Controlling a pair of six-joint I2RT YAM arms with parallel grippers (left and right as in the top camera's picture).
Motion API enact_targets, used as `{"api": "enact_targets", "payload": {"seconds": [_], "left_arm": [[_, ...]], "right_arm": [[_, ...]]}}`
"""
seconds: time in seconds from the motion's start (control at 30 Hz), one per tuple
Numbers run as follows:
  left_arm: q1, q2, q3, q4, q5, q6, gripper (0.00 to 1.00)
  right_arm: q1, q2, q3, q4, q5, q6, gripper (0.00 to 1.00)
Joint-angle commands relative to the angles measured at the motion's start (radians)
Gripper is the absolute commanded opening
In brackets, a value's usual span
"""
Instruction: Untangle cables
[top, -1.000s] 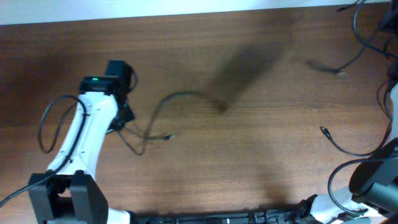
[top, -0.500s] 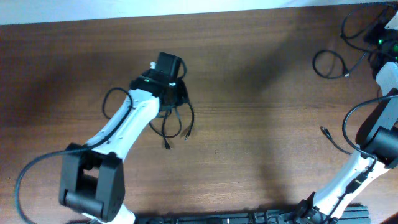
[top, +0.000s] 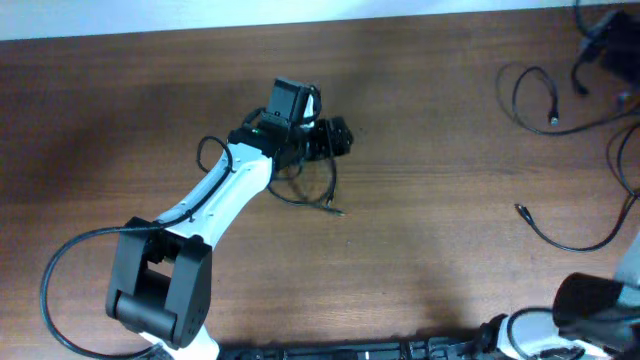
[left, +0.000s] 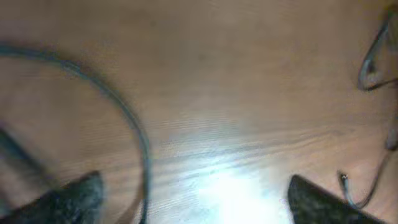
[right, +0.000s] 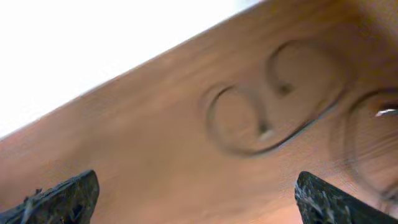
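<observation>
Near the middle of the worktop (top: 440, 300), my left claw (left: 194, 190) hangs spread wide, pinching nothing, just above a looped cable (top: 318, 187). By the far right corner my right claw (right: 198, 186) is spread and empty too, over a second cable (top: 533, 95) curled in loops. A third cable (top: 560, 238) lies near the right edge. I judge they're separated, so next I should straighten each loop. There's plenty of bare wood between them, but the far edge sits close
</observation>
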Motion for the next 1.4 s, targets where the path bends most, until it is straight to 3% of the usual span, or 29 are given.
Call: {"api": "enact_targets", "payload": {"seconds": [0.0, 0.1, 0.17, 0.23, 0.37, 0.43, 0.47, 0.53, 0.57, 0.63, 0.7, 0.73, 0.77, 0.8, 0.87, 0.97, 1.03, 1.17, 1.27, 1.37], "left_arm": [[0.005, -0.004, 0.013, -0.098, -0.062, 0.007, 0.99], [0.033, -0.092, 0.082, -0.356, -0.38, 0.01, 0.99], [0.097, -0.179, 0.083, -0.391, -0.455, -0.006, 0.99], [0.209, -0.255, 0.083, -0.412, -0.442, -0.139, 0.99], [0.323, -0.279, 0.082, -0.469, -0.295, -0.145, 0.99], [0.323, -0.279, 0.082, -0.491, -0.294, -0.145, 0.99], [0.323, -0.279, 0.082, -0.493, -0.294, -0.145, 0.99], [0.323, -0.279, 0.082, -0.493, -0.295, -0.145, 0.99], [0.323, -0.279, 0.082, -0.493, -0.295, -0.145, 0.99], [0.323, -0.279, 0.082, -0.493, -0.295, -0.145, 0.99], [0.323, -0.279, 0.082, -0.493, -0.295, -0.145, 0.99], [0.323, -0.279, 0.082, -0.493, -0.295, -0.145, 0.99], [0.323, -0.279, 0.082, -0.493, -0.295, -0.145, 0.99], [0.323, -0.279, 0.082, -0.493, -0.295, -0.145, 0.99], [0.323, -0.279, 0.082, -0.493, -0.294, -0.145, 0.99], [0.323, -0.279, 0.082, -0.493, -0.294, -0.145, 0.99], [0.323, -0.279, 0.082, -0.493, -0.295, -0.145, 0.99], [0.323, -0.279, 0.082, -0.493, -0.295, -0.145, 0.99], [0.323, -0.279, 0.082, -0.493, -0.295, -0.145, 0.99], [0.323, -0.279, 0.082, -0.493, -0.295, -0.145, 0.99]], "right_arm": [[0.209, 0.047, -0.043, -0.127, -0.058, 0.003, 0.99], [0.474, 0.056, -0.158, -0.095, -0.058, -0.026, 0.99], [0.589, 0.056, -0.293, 0.008, -0.058, -0.022, 0.99], [0.718, 0.056, -0.526, 0.228, -0.058, -0.023, 0.99], [0.904, 0.081, -0.858, 0.732, -0.044, 0.012, 0.97], [0.949, 0.14, -0.872, 0.757, 0.104, 0.256, 0.95], [0.963, 0.157, -0.871, 0.776, 0.127, 0.309, 0.94], [1.005, 0.2, -0.871, 0.774, 0.204, 0.527, 0.7], [1.036, 0.228, -0.871, 0.781, 0.254, 0.614, 0.66], [1.074, 0.256, -0.871, 0.773, 0.274, 0.684, 0.47], [1.107, 0.269, -0.871, 0.761, 0.285, 0.697, 0.36], [1.106, 0.269, -0.871, 0.745, 0.289, 0.696, 0.12], [1.096, 0.269, -0.871, 0.731, 0.311, 0.69, 0.04], [1.079, 0.268, -0.868, 0.732, 0.31, 0.671, 0.04], [0.978, 0.251, -0.773, 0.684, 0.307, 0.42, 0.04], [0.745, 0.24, -0.423, 0.461, 0.307, 0.148, 0.04], [0.594, 0.24, -0.299, 0.499, 0.307, 0.116, 0.04], [0.331, 0.335, -0.293, 0.721, 0.257, 0.077, 0.04], [0.301, 0.548, -0.293, 0.793, 0.079, 0.078, 0.04], [0.33, 0.638, -0.291, 0.793, -0.058, 0.077, 0.04]]}}
